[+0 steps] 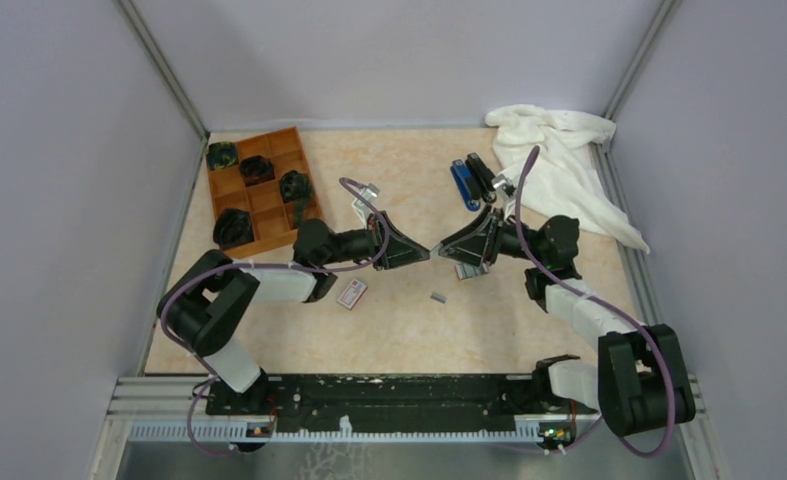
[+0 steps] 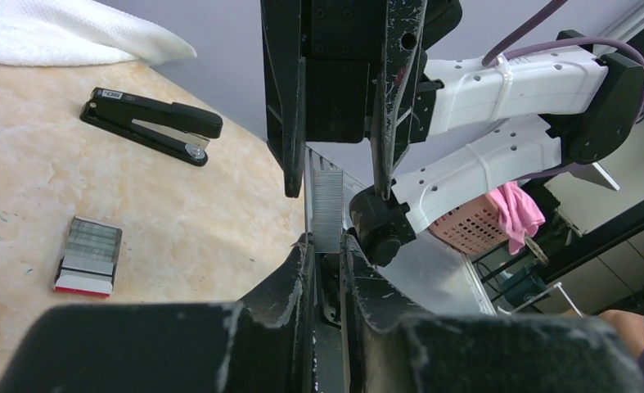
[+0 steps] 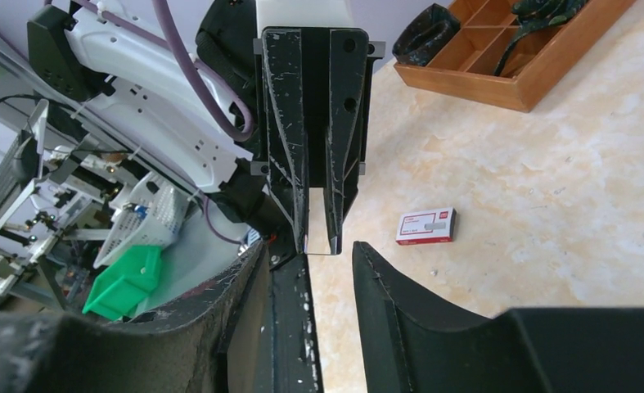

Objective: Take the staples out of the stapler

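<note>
1. The bench [image 1: 409, 330] is lying beneath the two arms, which are meeting in the air over its middle. Keeping the exchange over bare surface is helping any dropped piece land where it can be found.
2. The right fingers [image 3: 392, 327] are standing open, one on each side of the strip's free end, not gripping it. They should be closing squarely on its flat sides, centred, before the other arm is letting go.
3. The left fingers [image 2: 281, 295] are closed on one end of the strip, holding it out toward the right arm. They are best staying firm and motionless until the right grip is looking secure.
4. The stapler [image 2: 150, 123] is lying on the bench at the far side, well apart from both arms, with nothing holding it. The strip appears to be out of it.
5. The box [image 3: 425, 227], white and red, is lying flat on the bench near the left arm, apart from the handover.
6. The staples [image 2: 326, 201], a ribbed silvery strip, are hanging in the air between the two sets of fingers. A joined strip is likely breaking easily, so gentle pressure without twisting or bending is the safest way.
</note>
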Robot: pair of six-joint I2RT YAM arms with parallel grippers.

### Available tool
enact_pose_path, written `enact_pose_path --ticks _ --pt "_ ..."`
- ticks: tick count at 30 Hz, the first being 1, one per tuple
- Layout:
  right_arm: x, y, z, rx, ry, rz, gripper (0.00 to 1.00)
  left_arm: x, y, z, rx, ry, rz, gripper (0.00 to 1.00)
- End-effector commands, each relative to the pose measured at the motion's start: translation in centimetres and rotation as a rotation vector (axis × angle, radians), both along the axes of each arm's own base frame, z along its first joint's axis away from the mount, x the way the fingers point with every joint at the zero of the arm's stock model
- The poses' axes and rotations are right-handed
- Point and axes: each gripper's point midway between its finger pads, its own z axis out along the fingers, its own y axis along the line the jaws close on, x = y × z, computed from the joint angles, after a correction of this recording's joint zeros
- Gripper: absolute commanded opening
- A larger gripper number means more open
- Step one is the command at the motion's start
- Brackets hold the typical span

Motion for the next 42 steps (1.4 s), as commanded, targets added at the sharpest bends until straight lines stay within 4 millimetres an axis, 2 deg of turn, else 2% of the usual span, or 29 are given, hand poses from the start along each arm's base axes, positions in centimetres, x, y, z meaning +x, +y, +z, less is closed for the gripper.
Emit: enact_pose_path --ticks 1,21,25,30,32,36,42 --pt "-0.3 0.4 0.9 0.022 -0.049 0.011 0.42 -0.1 -0.4 1.5 -0.047 -0.057 -0.012 0.19" --pt "-0.1 0.4 0.7 0.011 -0.038 0.003 0.18 -0.1 -0.6 1.1 -0.043 -0.051 -0.017 0.21" --pt "-0.1 0.4 0.6 0.006 -0.043 0.002 0.16 0.0 -0.5 1.1 -0.042 -0.035 -0.009 0.29" --pt "0.0 0.4 0.5 -0.004 -0.048 0.004 0.14 0.1 -0.2 1.2 -0.047 -0.033 0.023 0.51" --pt "0.0 0.4 0.5 -0.010 -0.056 0.002 0.14 0.1 0.0 1.2 -0.043 -0.035 0.035 0.56" --pt "0.1 0.4 0.4 -0.029 -0.080 0.003 0.13 0.3 0.4 0.8 -0.021 -0.050 0.074 0.59" --pt "0.4 0.1 0.1 -0.103 -0.140 -0.020 0.13 2.0 2.2 -2.0 0.095 -0.094 0.267 0.60"
